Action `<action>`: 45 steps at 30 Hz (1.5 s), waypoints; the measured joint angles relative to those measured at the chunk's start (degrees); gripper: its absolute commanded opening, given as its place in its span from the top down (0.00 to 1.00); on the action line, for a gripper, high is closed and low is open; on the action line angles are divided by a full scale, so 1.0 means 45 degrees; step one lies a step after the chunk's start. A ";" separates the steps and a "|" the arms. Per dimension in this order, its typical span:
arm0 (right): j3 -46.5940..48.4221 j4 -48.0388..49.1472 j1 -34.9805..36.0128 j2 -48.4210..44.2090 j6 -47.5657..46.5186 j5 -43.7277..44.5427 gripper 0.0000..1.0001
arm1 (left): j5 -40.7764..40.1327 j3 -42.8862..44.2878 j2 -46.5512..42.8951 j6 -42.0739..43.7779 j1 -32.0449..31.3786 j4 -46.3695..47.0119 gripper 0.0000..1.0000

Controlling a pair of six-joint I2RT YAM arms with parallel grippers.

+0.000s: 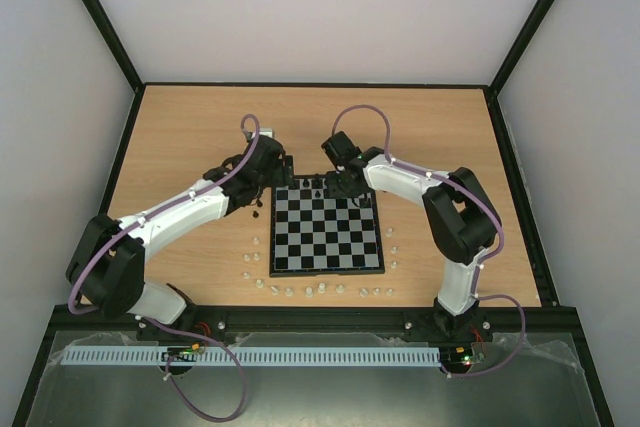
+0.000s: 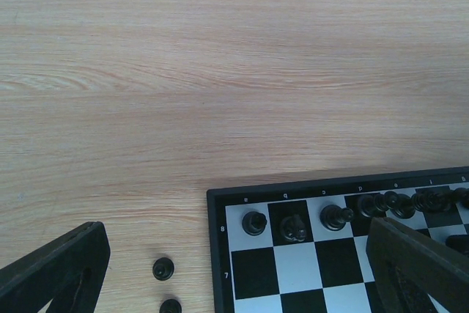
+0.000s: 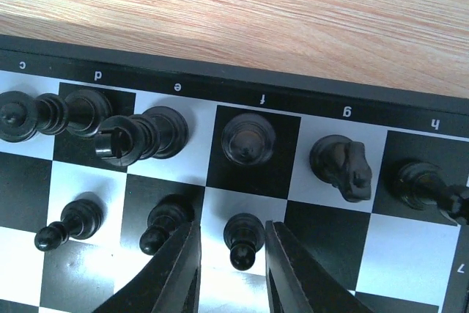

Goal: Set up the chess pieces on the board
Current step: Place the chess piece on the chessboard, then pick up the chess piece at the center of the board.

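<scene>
The board (image 1: 327, 232) lies mid-table. Black chess pieces fill its far row: rook (image 2: 254, 222), knight (image 2: 294, 229) and bishop (image 2: 337, 217) at the left corner, then several more, such as the f bishop (image 3: 248, 138) and g knight (image 3: 341, 165). Pawns stand on d7 (image 3: 73, 221) and e7 (image 3: 165, 223). My right gripper (image 3: 231, 234) is open, its fingers (image 3: 293, 269) straddling the f7 pawn (image 3: 243, 240), which stands on the board. My left gripper (image 2: 236, 262) is open and empty over the board's far-left corner. Two black pawns (image 2: 163, 268) stand on the table beside it.
Small translucent white pieces stand on the table along the board's left (image 1: 255, 259), front (image 1: 320, 290) and right (image 1: 393, 250) sides. A black frame (image 1: 128, 147) and pale walls bound the wooden table. Both arms reach over the board's far edge.
</scene>
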 measured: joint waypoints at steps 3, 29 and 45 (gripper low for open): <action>0.0000 0.0015 0.0015 -0.0010 -0.0005 -0.0019 0.72 | -0.0068 0.0000 0.0039 -0.0010 0.0015 -0.0005 0.01; -0.2283 0.0432 0.0058 -0.4260 -0.0044 0.0296 0.49 | -0.0112 0.0005 0.2895 -0.0471 0.1326 -0.0024 0.19; -0.2380 0.0617 0.0058 -0.4250 -0.0058 0.0189 0.50 | 0.1243 0.0005 0.3560 -0.1171 0.1904 0.0024 0.57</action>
